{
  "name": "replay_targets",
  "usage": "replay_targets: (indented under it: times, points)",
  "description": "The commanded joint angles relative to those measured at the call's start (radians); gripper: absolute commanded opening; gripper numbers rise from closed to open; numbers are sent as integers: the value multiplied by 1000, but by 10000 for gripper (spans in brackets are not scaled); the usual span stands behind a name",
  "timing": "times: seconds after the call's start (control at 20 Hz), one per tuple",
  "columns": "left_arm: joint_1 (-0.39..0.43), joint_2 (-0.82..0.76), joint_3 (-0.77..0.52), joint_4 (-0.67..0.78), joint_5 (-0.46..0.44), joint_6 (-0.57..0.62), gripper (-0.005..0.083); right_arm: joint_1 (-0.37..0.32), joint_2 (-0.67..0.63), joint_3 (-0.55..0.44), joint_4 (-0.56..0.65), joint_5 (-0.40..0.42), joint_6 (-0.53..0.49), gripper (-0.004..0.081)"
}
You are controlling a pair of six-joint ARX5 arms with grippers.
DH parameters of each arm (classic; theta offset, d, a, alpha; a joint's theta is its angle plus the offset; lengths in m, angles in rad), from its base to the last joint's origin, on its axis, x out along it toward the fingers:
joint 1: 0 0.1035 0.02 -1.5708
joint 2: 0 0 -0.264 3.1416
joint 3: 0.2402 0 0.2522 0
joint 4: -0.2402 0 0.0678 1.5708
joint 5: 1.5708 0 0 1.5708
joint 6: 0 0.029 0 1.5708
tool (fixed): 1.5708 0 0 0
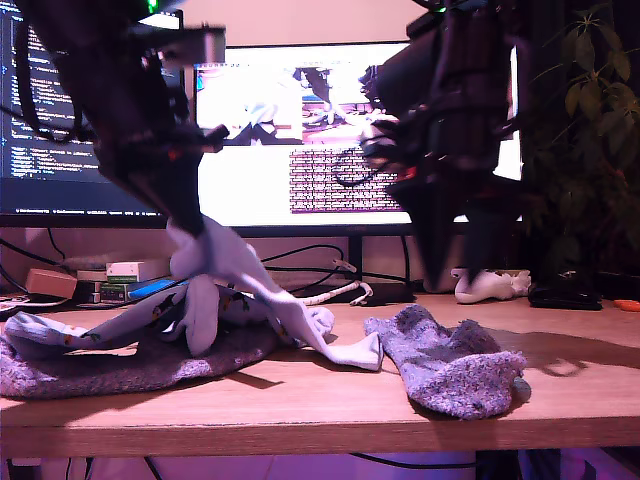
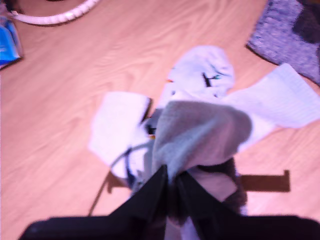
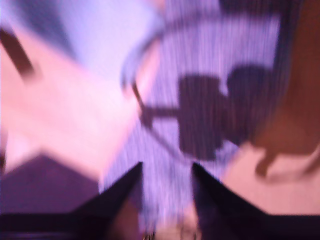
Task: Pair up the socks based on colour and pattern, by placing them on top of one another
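Fuzzy grey-lavender sock (image 1: 450, 365) lumpy, flat on desk (image 1: 300, 400).

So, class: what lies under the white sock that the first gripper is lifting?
Under the white sock in my first gripper lie a blue printed sock and another white sock. How far they continue beneath it is hidden.

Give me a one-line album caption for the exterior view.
A pincer lifts a plain white cotton sock off the wooden desk, beside a fuzzy grey-lavender knit sock.
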Motion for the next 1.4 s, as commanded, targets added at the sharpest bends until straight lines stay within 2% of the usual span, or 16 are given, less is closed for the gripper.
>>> replay_targets:
  times: [0.0, 0.15, 0.35, 0.4, 0.5, 0.65, 0.8, 1.0, 1.35]
  points:
    - [12, 31, -11, 2, 0, 0, -24, 1, 4, -15, 56, 27, 0, -18]
    - [33, 42, -11, 6, -1, 0, -24, -18, 10, -15, 118, 43, -1, -11]
    - [74, 58, -11, 10, 3, 1, -24, -43, 27, -15, 130, 42, 0, -11]
    - [87, 67, -11, 9, 27, 0, -24, -43, 27, -15, 152, 37, 0, -11]
    - [104, 100, -11, -10, 115, -5, -24, -43, 27, -15, 183, -41, 0, -11]
    - [106, 148, -11, -72, 133, -11, -24, -2, 36, -15, 223, -143, 0, -11]
    - [116, 164, -11, -114, 130, -8, -24, 63, 72, -15, 307, -188, 5, -11]
    - [138, 164, -11, -158, 119, -15, -24, 133, 143, -15, 438, -193, 53, -11]
    - [148, 164, -11, -232, 100, -34, -24, 163, 241, -15, 565, -203, 81, -11]
